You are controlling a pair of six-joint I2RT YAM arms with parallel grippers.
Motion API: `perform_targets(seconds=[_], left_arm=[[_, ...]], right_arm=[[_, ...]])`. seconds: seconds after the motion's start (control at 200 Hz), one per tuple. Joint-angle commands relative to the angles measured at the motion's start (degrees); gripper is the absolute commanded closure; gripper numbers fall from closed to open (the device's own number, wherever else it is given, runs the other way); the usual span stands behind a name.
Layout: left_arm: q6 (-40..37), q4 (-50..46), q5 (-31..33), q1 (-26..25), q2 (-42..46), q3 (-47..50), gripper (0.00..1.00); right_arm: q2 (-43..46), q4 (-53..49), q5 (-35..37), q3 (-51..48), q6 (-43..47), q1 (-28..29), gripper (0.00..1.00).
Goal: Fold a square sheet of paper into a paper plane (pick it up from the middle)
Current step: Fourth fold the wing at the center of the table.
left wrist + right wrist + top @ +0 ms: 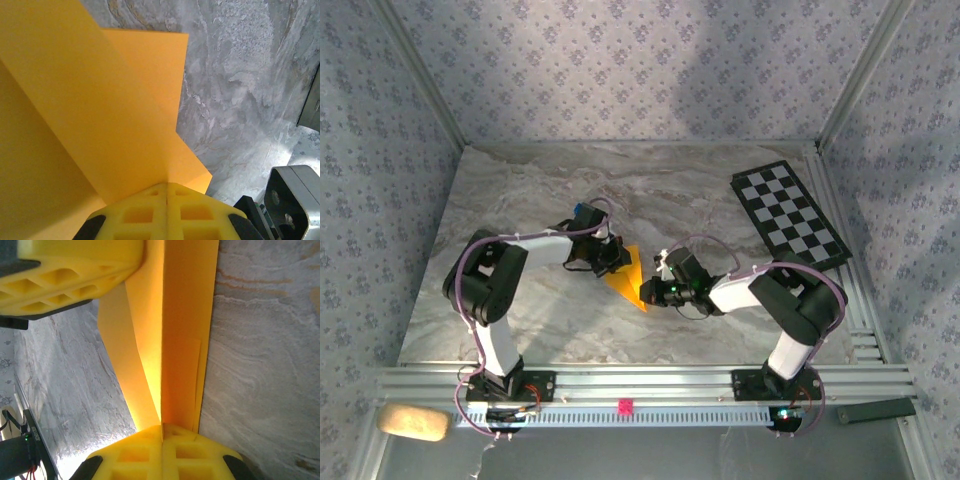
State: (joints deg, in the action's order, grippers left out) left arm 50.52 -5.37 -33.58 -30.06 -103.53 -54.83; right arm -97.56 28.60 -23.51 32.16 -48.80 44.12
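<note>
Creased paper [628, 278] clenched by left end effector [166, 189] and right end effector [161, 430]; checkered board [788, 215] at far right of table

Sheet of paper [628, 277]: middle of the surface [530, 330], between the two hands.
Left hand [618, 256]: on the sheet's far-left side, clamped on its edge.
Right hand [650, 293]: on the sheet's near-right side, clamped on its edge.
Board [788, 215]: far-right part of the surface, well apart from the sheet.
Small cube [624, 406]: on the near rail, between the arm bases.
</note>
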Motion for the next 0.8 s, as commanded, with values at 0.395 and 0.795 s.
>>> perform_targets(seconds=[0.395,0.795], left_arm=[[-0.6,-1.9,2.7,-0.5,-2.0,-2.0,1.0],[-0.8,-2.2,3.6,-0.6,-2.5,-2.6,1.0]], right_arm=[[-2.8,-7.1,-0.3,1.0,-1.3,-0.9,1.0],[-4.1,-7.8,-1.5,1.6,-2.3,-1.4,1.0]])
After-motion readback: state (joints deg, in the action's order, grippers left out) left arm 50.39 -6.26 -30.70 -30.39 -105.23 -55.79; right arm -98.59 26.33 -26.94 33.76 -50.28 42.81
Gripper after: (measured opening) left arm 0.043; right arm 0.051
